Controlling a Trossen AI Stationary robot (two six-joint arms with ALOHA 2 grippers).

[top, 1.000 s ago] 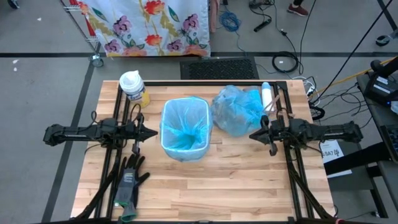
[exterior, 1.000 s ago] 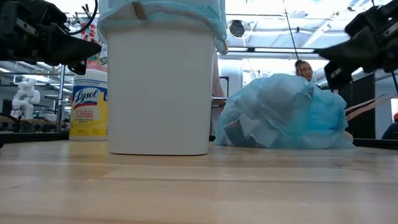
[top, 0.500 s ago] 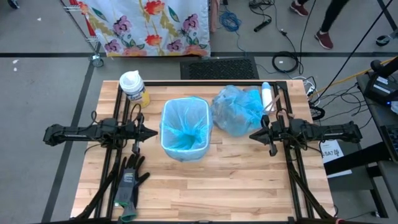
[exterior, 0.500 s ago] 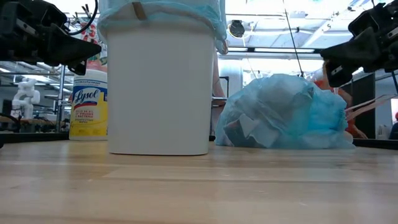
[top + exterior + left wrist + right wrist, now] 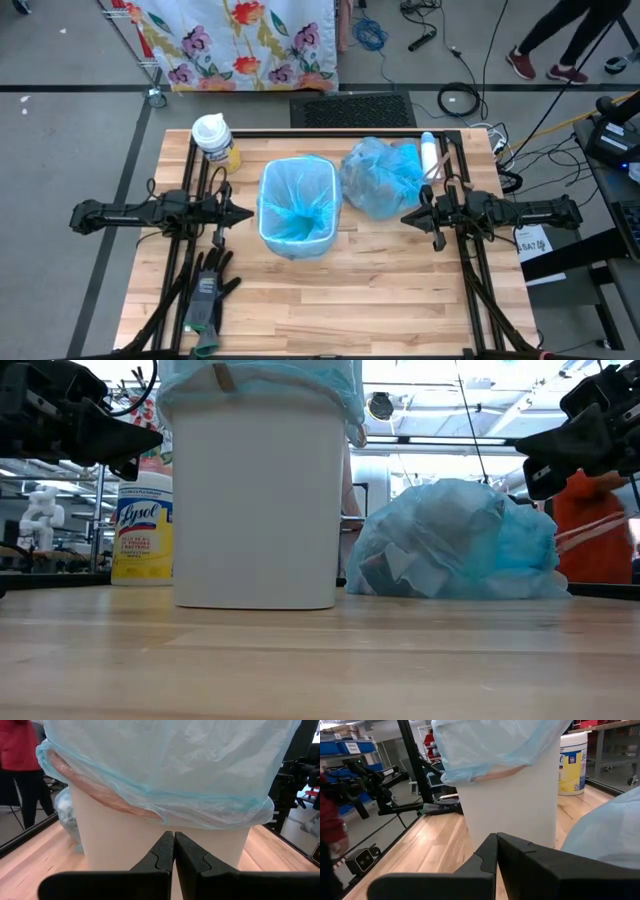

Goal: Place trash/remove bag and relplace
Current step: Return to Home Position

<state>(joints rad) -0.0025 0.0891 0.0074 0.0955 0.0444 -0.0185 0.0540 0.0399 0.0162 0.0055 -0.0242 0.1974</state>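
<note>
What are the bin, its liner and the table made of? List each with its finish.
Bin: likely plastic, matte off-white, smooth plain walls.
Liner: thin plastic film, pale blue, translucent, wrinkled, folded over the rim.
Table: wood, joined light strips with visible grain, perhaps a satin sheen.

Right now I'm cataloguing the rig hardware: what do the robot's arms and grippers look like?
The left arm and right arm are dark, slim, jointed links. The left gripper and right gripper taper to points; their fingers are matte black wedges with no visible markings.
</note>
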